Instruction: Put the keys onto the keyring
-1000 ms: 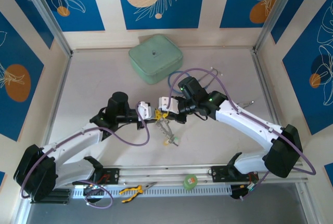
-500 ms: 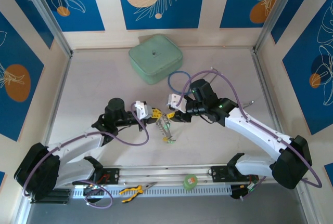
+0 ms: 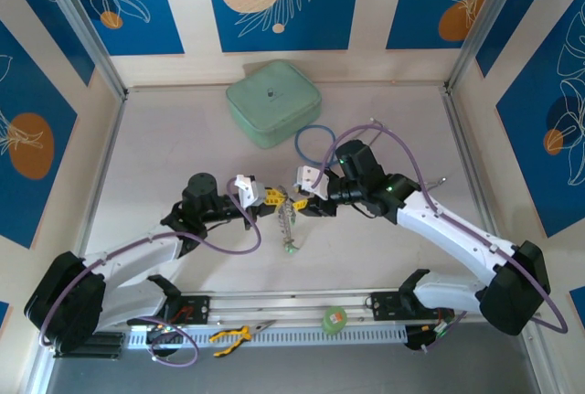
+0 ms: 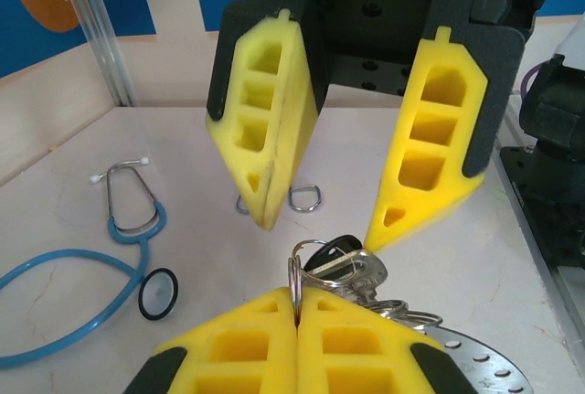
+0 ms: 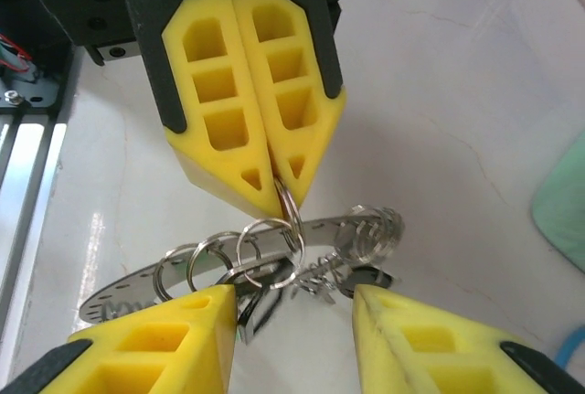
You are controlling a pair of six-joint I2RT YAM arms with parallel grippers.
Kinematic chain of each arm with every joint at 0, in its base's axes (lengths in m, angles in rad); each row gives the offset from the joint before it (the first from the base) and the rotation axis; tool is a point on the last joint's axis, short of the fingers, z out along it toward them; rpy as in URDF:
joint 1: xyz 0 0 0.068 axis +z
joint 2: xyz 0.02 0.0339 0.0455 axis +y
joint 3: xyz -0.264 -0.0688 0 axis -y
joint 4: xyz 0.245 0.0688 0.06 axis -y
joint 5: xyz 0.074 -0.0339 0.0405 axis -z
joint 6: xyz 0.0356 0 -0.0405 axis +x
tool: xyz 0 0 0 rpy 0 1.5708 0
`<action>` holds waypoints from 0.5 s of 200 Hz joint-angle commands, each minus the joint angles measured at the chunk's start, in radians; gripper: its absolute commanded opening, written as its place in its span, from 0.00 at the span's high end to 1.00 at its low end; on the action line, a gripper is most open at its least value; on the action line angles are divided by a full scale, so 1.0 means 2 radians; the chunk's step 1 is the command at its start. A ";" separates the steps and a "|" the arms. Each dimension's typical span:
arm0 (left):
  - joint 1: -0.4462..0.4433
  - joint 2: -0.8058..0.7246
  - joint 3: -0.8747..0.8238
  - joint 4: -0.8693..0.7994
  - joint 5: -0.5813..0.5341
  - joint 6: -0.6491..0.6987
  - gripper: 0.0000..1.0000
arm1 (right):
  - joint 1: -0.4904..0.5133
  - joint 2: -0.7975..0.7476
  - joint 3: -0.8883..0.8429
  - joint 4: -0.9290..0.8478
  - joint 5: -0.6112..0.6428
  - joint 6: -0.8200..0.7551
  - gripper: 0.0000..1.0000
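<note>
Pinching the keyring (image 5: 294,225) at its top, my left gripper (image 5: 279,197) has its jaws pressed flat together. The keys (image 5: 352,273) hang from it in a bunch between the two arms. My right gripper (image 5: 292,298) faces it with jaws parted, one finger on either side of the bunch; I can't tell whether they touch it.

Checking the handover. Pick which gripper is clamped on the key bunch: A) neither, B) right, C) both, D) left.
D: the left gripper is shut on the key bunch, pinching one of its rings, while the right gripper stands open on either side of it.
</note>
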 commanded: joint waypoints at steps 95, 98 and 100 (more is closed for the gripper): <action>-0.004 -0.011 -0.002 0.042 -0.004 -0.012 1.00 | 0.006 -0.006 -0.014 0.028 -0.028 0.045 0.54; -0.003 -0.011 -0.002 0.042 -0.004 -0.011 1.00 | 0.007 -0.005 -0.013 0.028 -0.028 0.046 0.54; -0.004 -0.011 -0.002 0.042 -0.004 -0.011 1.00 | 0.007 -0.004 -0.012 0.027 -0.029 0.046 0.54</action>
